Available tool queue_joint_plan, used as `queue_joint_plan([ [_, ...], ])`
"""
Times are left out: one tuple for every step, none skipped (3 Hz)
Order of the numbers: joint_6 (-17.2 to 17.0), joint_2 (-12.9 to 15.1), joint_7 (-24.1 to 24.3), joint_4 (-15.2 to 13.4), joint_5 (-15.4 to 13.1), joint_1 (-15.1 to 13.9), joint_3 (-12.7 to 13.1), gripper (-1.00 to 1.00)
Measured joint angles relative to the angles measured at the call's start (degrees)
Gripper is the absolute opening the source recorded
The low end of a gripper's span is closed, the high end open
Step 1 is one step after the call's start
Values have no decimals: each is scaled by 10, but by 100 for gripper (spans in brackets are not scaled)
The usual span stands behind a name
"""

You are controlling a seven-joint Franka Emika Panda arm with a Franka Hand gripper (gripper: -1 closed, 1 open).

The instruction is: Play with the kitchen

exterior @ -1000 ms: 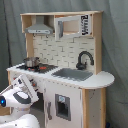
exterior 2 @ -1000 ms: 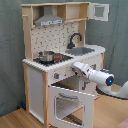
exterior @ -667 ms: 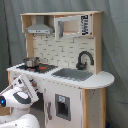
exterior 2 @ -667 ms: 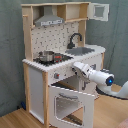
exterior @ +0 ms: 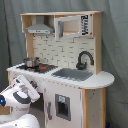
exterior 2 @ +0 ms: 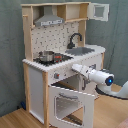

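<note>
Kitchen unchanged since 1 second ago (oven door open); tool's opening can't be judged.

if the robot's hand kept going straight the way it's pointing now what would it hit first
Probably the kitchen front, just under the stove counter near the knobs. In the second exterior view the hand points there, above the open oven door. Depth is unclear, so it may already be touching.
</note>
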Motion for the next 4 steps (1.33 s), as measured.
queue_joint_plan([
  [-2, 2, -70, 0, 0, 1, 0, -100],
  [-5, 2, -143, 0, 0, 2, 0, -100],
  [-8, 2, -215, -1, 0, 2, 0, -100],
  [-9, 2, -282, -1, 0, 3, 0, -100],
])
